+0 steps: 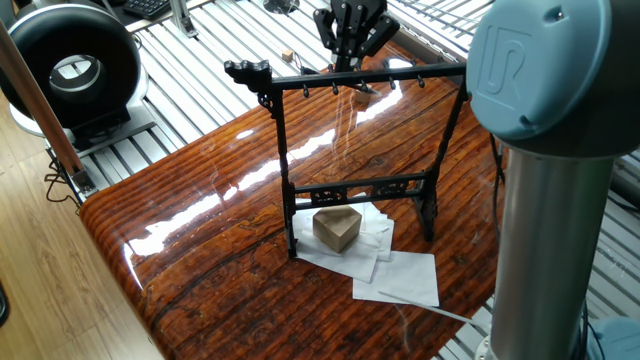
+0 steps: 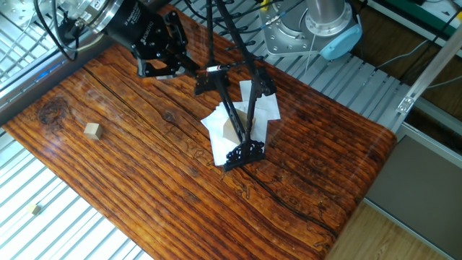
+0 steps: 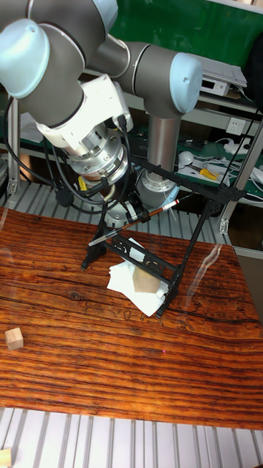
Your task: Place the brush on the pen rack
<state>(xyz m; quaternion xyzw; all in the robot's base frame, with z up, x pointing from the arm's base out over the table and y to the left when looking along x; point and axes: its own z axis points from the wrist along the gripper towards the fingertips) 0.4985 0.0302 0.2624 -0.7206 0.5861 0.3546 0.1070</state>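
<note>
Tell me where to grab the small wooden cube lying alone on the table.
Grip the wooden cube across two opposite flat side faces, coming straight down from above. It sits flat on the table with bare wood all round, so its sides are free.
</note>
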